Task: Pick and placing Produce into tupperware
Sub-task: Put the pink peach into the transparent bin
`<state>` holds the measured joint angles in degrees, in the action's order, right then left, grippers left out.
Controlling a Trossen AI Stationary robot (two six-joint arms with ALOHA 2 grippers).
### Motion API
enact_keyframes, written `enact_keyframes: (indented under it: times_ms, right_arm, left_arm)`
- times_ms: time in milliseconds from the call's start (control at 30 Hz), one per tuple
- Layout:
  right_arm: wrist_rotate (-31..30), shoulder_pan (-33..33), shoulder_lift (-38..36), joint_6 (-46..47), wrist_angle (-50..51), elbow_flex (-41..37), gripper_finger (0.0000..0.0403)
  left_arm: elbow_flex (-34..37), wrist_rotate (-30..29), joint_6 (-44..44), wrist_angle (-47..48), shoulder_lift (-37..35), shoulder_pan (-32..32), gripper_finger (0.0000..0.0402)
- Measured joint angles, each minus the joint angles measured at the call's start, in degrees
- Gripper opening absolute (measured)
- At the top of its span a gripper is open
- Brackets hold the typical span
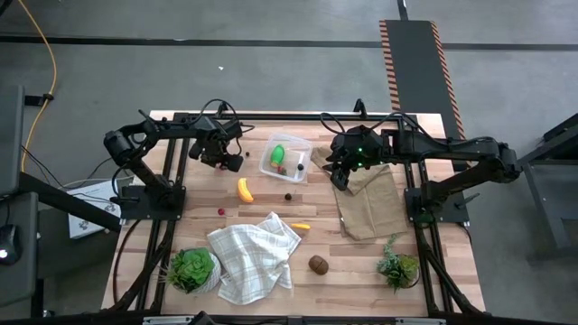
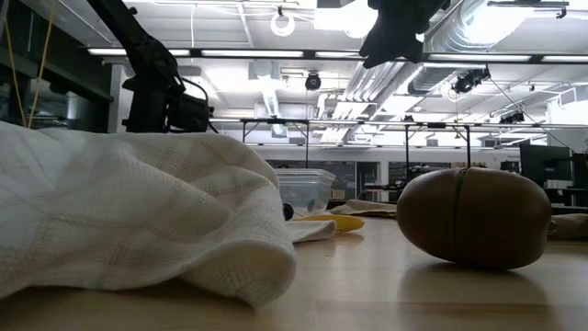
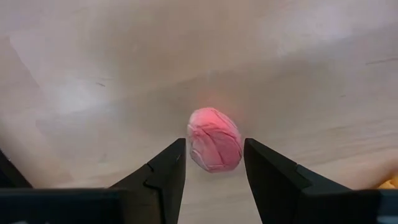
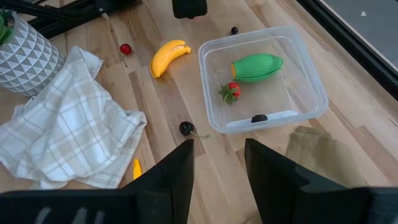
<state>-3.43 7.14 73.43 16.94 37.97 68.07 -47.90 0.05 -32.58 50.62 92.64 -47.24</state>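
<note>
High view: container [image 1: 286, 157] at the far middle of the surface [image 1: 352, 271] already holds a green piece [image 1: 277, 154] and small bits. Banana [image 1: 245, 189], kiwi [image 1: 318, 264], yellow piece [image 1: 301, 226] and loose berries remain outside.

Low view: kiwi close up, no writing readable.

Left wrist view: left gripper [image 3: 213, 163] fingers apart around a pink berry [image 3: 214, 139], not clamped.

Right wrist view: right gripper [image 4: 219, 155] fingers apart, empty, hovering near the container. No labels.

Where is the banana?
In the high view, the banana lies on the wooden table's middle, just left of the clear tupperware and above the white checked cloth.
</note>
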Motion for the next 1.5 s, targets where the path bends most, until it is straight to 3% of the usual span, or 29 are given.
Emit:
enact_keyframes:
  times_ms: [967,1333,1500]
  right_arm:
    - [0.0,0.0,0.0,-0.1,0.0,0.0,0.0133]
    - [0.0,0.0,0.0,-0.3,0.0,0.0,0.0133]
    - [0.0,0.0,0.0,-0.5,0.0,0.0,0.0133]
  left_arm:
    - [0.0,-0.5,-0.2,-2.6,0.0,0.0,0.0148]
    - [0.0,0.3,0.0,-2.5,0.0,0.0,0.0063]
    - [0.0,0.8,0.7,-2.5,0.0,0.0,0.0053]
